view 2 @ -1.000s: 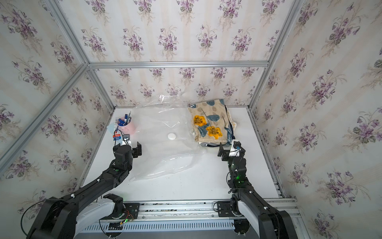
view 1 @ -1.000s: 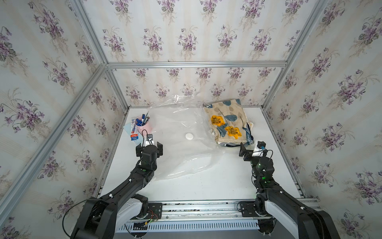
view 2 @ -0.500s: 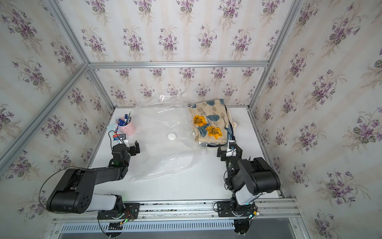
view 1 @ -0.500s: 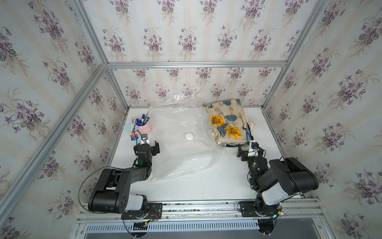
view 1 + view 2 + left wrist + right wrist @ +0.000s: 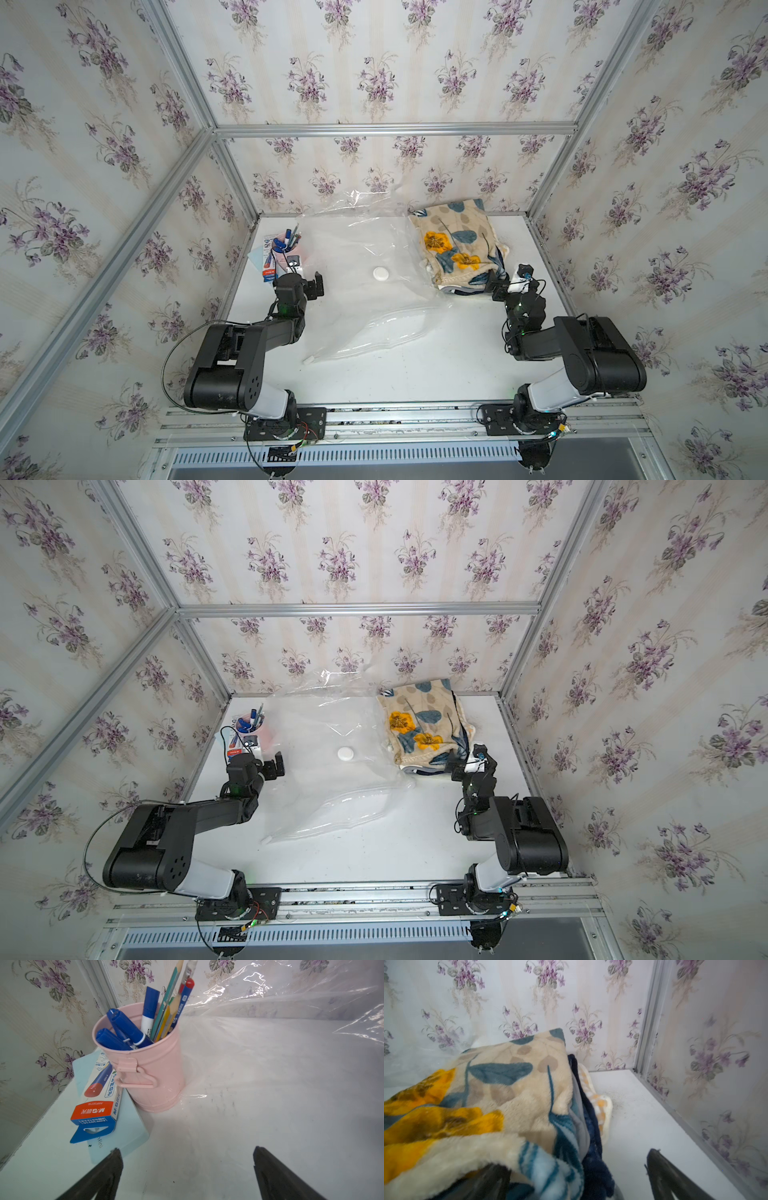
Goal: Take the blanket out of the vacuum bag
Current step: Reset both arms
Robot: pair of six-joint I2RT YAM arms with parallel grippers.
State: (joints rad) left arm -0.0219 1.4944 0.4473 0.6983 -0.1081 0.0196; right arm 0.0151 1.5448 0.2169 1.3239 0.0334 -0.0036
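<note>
Blanket [image 5: 457, 249] lies folded on the table [image 5: 415, 374] just beside the flattened vacuum bag [image 5: 353, 249], seemingly fully out; left gripper [image 5: 305, 277] and right gripper [image 5: 515, 286] both gape wide and empty, so extraction is judged done and the next move needs only the arms parked.

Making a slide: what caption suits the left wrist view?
Open left gripper before a pink pen bucket, clear vacuum bag alongside.

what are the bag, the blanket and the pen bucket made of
Bag: thin clear plastic film, glossy; it creases and throws glare.
Blanket: soft plush fleece, matte; fuzzy pile shows.
Bucket: likely pink painted sheet metal, smooth; rolled rim and clipped-on handle, though plastic is possible.
</note>
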